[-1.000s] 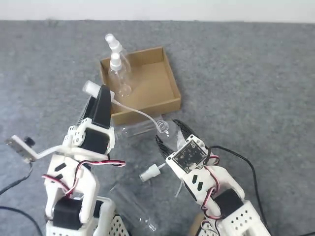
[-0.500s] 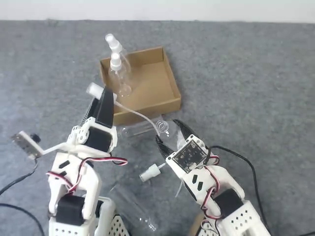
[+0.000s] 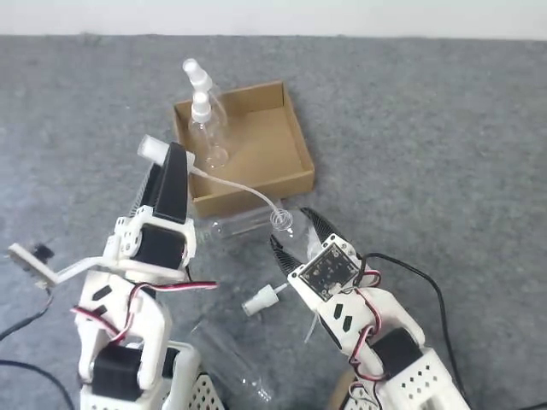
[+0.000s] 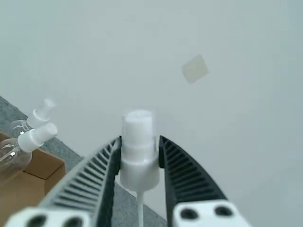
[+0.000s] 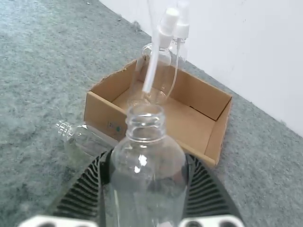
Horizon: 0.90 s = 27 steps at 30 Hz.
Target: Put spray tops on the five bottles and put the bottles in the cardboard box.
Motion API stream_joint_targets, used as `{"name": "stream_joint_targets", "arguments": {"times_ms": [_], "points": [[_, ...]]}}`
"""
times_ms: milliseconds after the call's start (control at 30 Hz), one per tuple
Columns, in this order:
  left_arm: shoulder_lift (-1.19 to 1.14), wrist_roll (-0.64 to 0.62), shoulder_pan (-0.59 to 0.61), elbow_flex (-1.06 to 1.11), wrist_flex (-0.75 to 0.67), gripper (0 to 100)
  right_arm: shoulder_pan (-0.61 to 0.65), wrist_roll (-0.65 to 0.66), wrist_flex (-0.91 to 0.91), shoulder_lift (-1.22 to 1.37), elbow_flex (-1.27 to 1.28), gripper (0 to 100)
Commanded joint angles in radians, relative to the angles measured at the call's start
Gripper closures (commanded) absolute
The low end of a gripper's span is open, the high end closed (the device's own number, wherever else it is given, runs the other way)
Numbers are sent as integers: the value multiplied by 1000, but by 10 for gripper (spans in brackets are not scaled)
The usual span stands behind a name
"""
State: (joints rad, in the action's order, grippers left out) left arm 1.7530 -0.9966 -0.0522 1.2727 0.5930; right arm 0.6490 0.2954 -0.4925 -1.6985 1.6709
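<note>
Spray top tube near bottle mouth

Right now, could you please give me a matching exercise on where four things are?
1. white spray top with a thin tube
2. clear open-necked plastic bottle
3. two clear capped bottles
4. clear uncapped bottle lying flat

A. in the right claw
B. in the brown cardboard box
C. on the grey carpet beside the box
D. in the left claw

Pairs: 1-D, 2-A, 3-B, 4-C.
</note>
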Motion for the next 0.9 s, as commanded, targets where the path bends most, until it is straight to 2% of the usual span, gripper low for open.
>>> {"name": "stream_joint_targets", "arguments": {"times_ms": [0, 367, 633, 867], "points": [[-3, -2, 3, 16, -60, 989, 10, 9, 24, -22, 17, 983], [-3, 38, 3, 119, -104, 989, 7, 9, 24, -22, 17, 983], [-3, 72, -6, 125, -32, 989, 5, 9, 24, -22, 17, 983], [-3, 91, -8, 125, -26, 989, 5, 9, 24, -22, 17, 983]]}}
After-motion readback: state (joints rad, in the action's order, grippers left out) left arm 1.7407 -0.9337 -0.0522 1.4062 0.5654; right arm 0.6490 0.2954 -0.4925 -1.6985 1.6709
